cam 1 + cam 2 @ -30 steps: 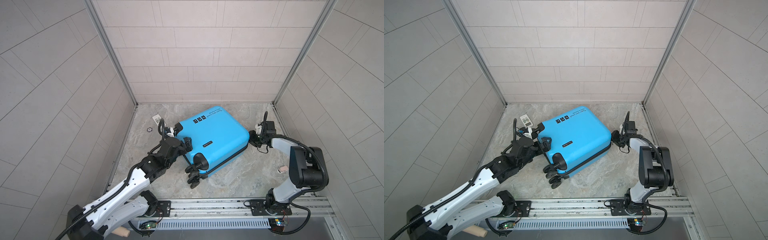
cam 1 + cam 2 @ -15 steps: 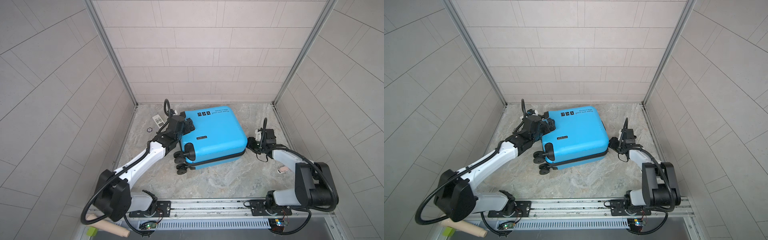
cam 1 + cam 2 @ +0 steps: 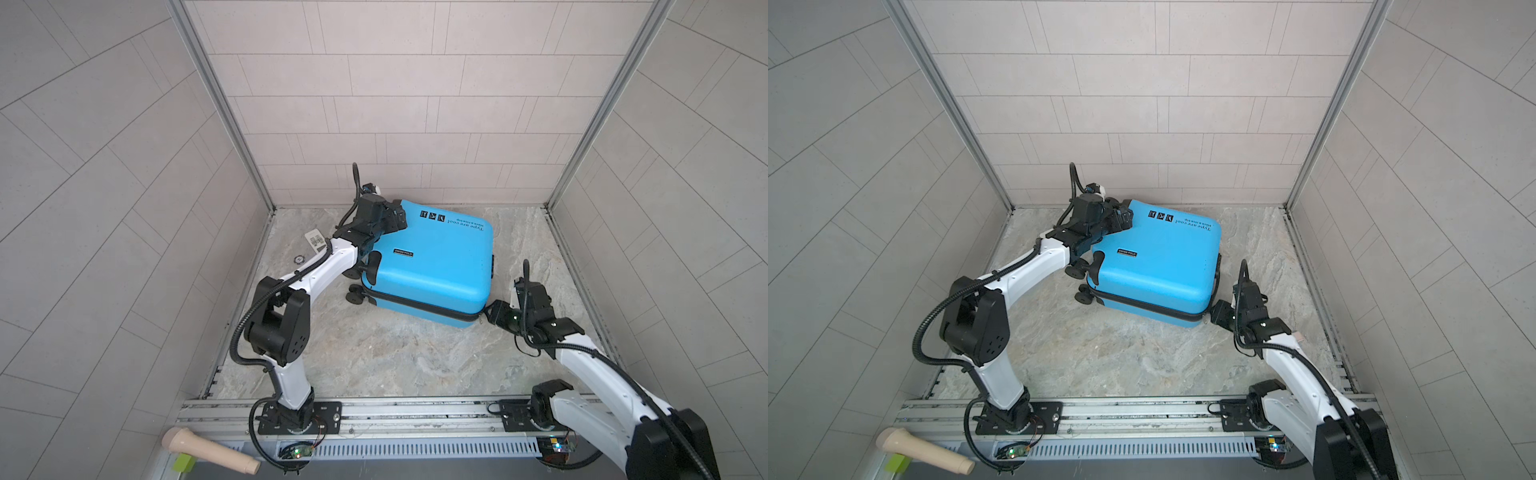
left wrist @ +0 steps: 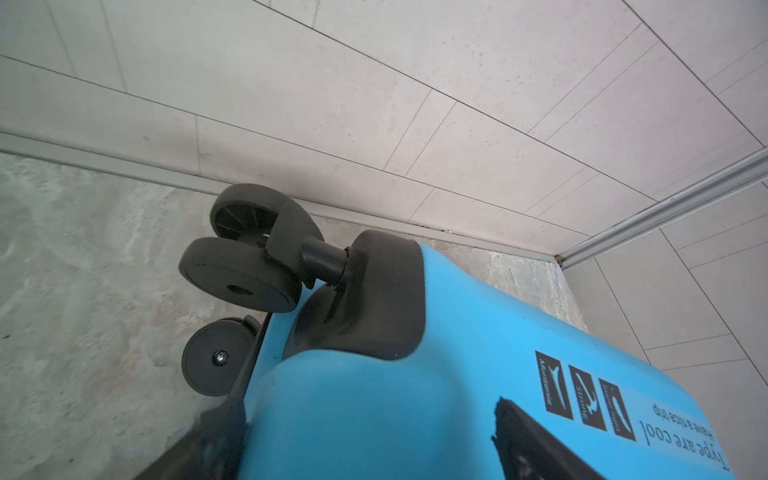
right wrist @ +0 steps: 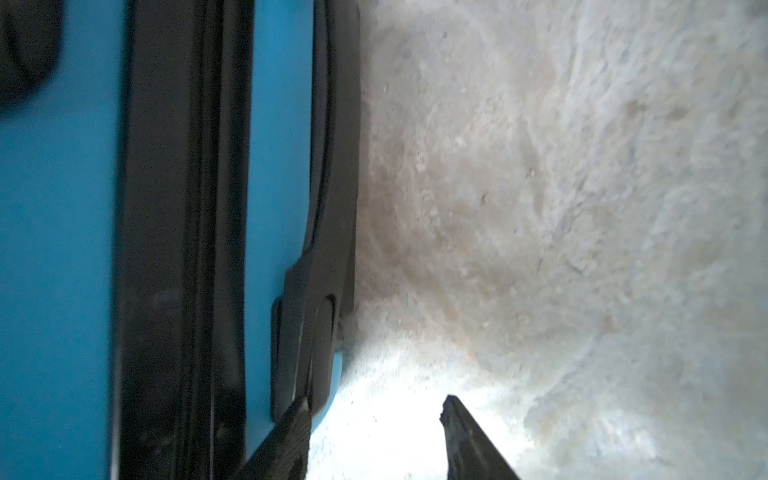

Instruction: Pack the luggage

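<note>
The luggage (image 3: 436, 266) (image 3: 1158, 266) is a bright-blue hard-shell suitcase lying flat and closed on the floor, with its black wheels (image 3: 355, 296) toward the left. My left gripper (image 3: 390, 218) (image 3: 1121, 218) is at its back-left corner, beside a wheel mount. In the left wrist view the left gripper (image 4: 365, 415) stands wide open astride the blue shell (image 4: 457, 332). My right gripper (image 3: 488, 313) (image 3: 1214, 311) sits low at the front-right corner. In the right wrist view the right gripper (image 5: 376, 401) is open over bare floor, one finger against the luggage's (image 5: 54, 249) lower edge.
The tiled back wall stands close behind the luggage. A white barcode tag (image 3: 316, 241) and a small round piece (image 3: 300, 259) lie on the floor at the left. A beige handle-shaped object (image 3: 208, 451) and a green block (image 3: 185, 461) rest by the front rail (image 3: 395, 415).
The luggage has turned clockwise and shifted back. My left gripper went from the front-left wheels to the back-left corner. My right gripper slid to the front-right corner and opened a little.
</note>
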{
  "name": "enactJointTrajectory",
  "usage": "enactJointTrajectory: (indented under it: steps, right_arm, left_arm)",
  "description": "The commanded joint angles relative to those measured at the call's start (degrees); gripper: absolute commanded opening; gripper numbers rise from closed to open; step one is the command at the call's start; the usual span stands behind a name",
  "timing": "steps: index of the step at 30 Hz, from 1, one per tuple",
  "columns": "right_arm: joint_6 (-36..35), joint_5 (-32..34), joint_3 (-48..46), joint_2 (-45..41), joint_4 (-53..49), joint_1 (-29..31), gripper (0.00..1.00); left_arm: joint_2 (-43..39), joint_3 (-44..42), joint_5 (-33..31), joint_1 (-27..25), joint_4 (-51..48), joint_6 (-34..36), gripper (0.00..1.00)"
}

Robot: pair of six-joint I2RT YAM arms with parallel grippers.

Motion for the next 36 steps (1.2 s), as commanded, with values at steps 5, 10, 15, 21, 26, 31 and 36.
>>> enactJointTrajectory:
  steps: [5,10,15,21,26,31,36]
  right_arm:
    - [-0.7,3.4,1.5,-5.6,-6.7,-0.4,0.60]
    - [-3.3,6.7,7.5,-1.8,-10.1,-6.7,0.61]
    - [-1.4,1.8,13.2,5.7,-4.4,-16.1,0.61]
    - [1.9,-1.4,25.8,19.1,4.8,-19.1,0.63]
    - [5.5,-7.8,38.9,31.7,8.1,-22.7,0.66]
    - [5.9,-16.9,52.7,44.7,8.9,-22.2,0.66]
    - [3.6,-24.1,64.9,55.1,8.0,-21.4,0.66]
  left_arm:
    - [-3.2,3.6,4.9,-4.3,-9.5,3.5,0.97]
    - [-14.0,3.0,-0.4,-4.6,-17.1,6.6,0.97]
    - [-27.0,-4.3,-5.8,-8.0,-21.3,6.3,0.96]
    - [-41.6,-21.5,-14.6,-18.2,-21.2,-3.1,0.94]
    - [-51.4,-36.6,-21.2,-26.5,-15.7,-13.9,0.92]
    - [-51.2,-41.9,-22.8,-28.0,-14.6,-17.5,0.92]
    - [-48.7,-45.0,-26.7,-27.8,-10.0,-17.9,0.92]
